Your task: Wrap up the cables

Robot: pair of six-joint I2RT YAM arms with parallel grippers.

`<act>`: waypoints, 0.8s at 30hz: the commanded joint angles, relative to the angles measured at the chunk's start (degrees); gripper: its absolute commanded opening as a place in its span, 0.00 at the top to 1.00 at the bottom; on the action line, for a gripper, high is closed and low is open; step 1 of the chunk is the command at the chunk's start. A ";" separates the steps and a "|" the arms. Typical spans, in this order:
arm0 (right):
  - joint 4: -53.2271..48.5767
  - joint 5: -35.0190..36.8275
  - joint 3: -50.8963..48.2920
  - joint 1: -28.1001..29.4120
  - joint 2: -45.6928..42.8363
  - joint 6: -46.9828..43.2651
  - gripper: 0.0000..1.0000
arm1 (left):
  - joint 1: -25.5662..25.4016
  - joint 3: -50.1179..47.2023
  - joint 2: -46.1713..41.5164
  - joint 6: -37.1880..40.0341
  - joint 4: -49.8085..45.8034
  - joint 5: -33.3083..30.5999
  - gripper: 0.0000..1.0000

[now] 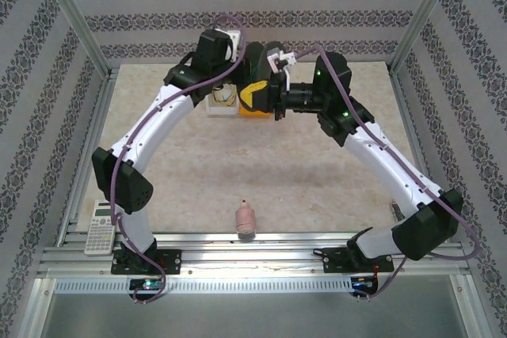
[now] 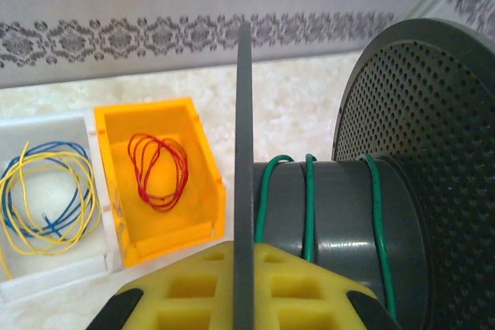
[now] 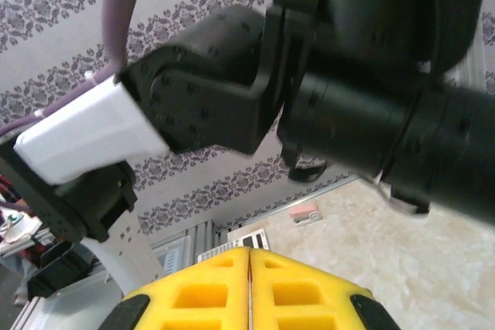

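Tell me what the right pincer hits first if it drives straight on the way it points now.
Probably the left arm's black wrist housing, which crosses directly ahead of the right pincer; how near it is, I cannot tell.

spool (image 2: pixel 340 214): matt plastic | cable (image 2: pixel 309 206): smooth | bin (image 2: pixel 170 226): glossy, perhaps plastic

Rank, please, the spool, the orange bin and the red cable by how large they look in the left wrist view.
1. The spool, though it sits closest to the camera, which inflates it.
2. The orange bin.
3. The red cable, coiled inside the bin, clearly smallest.
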 commanded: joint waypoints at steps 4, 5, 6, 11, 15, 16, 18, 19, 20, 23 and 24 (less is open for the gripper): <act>1.57 -0.60 9.25 -3.03 1.89 -0.86 1.00 | -2.80 2.06 2.01 11.12 -6.08 -5.65 1.00; 1.66 -0.19 10.23 -3.81 2.31 -0.64 1.00 | -3.13 1.85 2.14 11.87 -6.58 -5.69 1.00; 1.85 0.07 11.07 -4.53 2.62 -0.50 1.00 | -3.40 1.64 2.19 12.48 -6.98 -5.84 1.00; 3.48 1.13 14.50 -9.23 4.35 1.60 1.00 | -4.41 1.01 2.71 14.74 -9.27 -5.91 1.00; 4.47 1.12 17.60 -12.20 5.94 3.52 1.00 | -5.21 0.69 3.34 16.28 -10.44 -6.39 1.00; 4.44 1.14 18.61 -12.82 6.39 3.77 1.00 | -5.49 0.78 3.57 16.73 -10.80 -6.77 1.00; 4.40 1.09 20.41 -13.84 7.28 4.36 1.00 | -5.95 1.18 4.13 17.54 -11.62 -7.16 1.00; 4.18 1.14 21.43 -14.29 7.76 4.51 1.00 | -6.26 1.35 4.49 17.87 -11.99 -7.28 1.00; 4.09 1.14 22.16 -14.78 8.20 4.67 1.00 | -6.48 1.47 4.66 18.21 -12.32 -7.62 1.00; 4.31 1.50 23.99 -16.43 9.45 5.51 1.00 | -7.21 2.07 5.44 19.31 -13.51 -8.31 1.00; 4.48 1.53 24.54 -16.95 9.77 5.76 1.00 | -7.38 2.18 5.58 19.70 -13.85 -8.41 1.00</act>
